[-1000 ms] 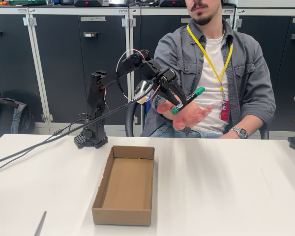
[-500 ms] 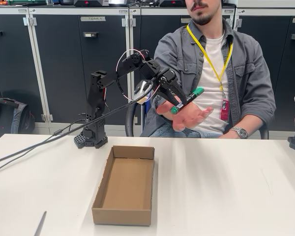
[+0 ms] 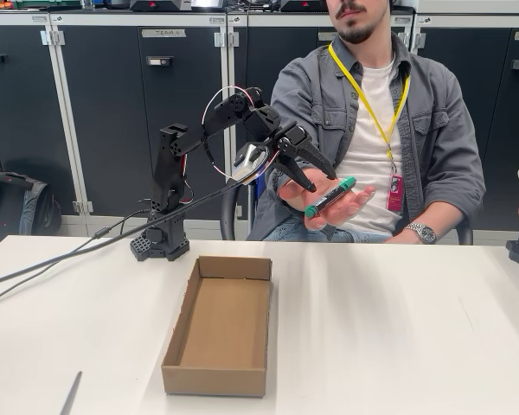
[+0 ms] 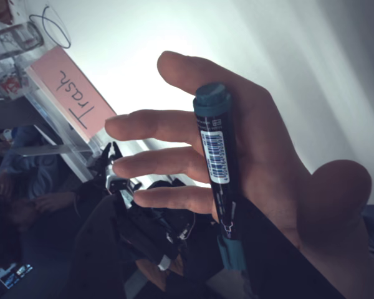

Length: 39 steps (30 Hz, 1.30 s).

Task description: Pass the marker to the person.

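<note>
Fixed view: bright, even, diffuse light from above. White table (image 3: 398,346) near overexposed, soft faint shadow right of box (image 3: 221,324). Dark cabinets (image 3: 112,112) with dull sheen, no hard glare. Sharp focus throughout, little edge distortion.

Wrist view: dim, bluish cast, strongly backlit. Blown-out white glow behind hand (image 4: 237,180), so palm and fingers in shade. Marker (image 4: 218,168) in focus, barcode label legible. Lower left murky, dark, detail lost. Pink sign (image 4: 71,99) slightly soft. Corners vignetted to grey.
</note>
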Tool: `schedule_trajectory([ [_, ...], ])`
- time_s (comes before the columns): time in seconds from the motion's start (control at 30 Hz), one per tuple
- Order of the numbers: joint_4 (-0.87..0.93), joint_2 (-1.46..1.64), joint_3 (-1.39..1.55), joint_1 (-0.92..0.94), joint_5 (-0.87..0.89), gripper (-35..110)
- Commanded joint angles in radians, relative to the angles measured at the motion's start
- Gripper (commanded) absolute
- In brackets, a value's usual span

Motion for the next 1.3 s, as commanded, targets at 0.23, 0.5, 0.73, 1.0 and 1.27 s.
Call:
schedule_trajectory([
  [0.23, -0.037, 0.094, -0.008, 0.035, -0.035, 33],
  [0.5, -0.132, 0.156, 0.075, 0.054, -0.077, 31],
  [0.73, -0.137, 0.161, 0.11, 0.054, -0.077, 31],
  [1.0, -0.149, 0.187, 0.138, 0.04, -0.077, 31],
  [1.27, -0.164, 0.187, 0.133, 0.051, -0.077, 31],
])
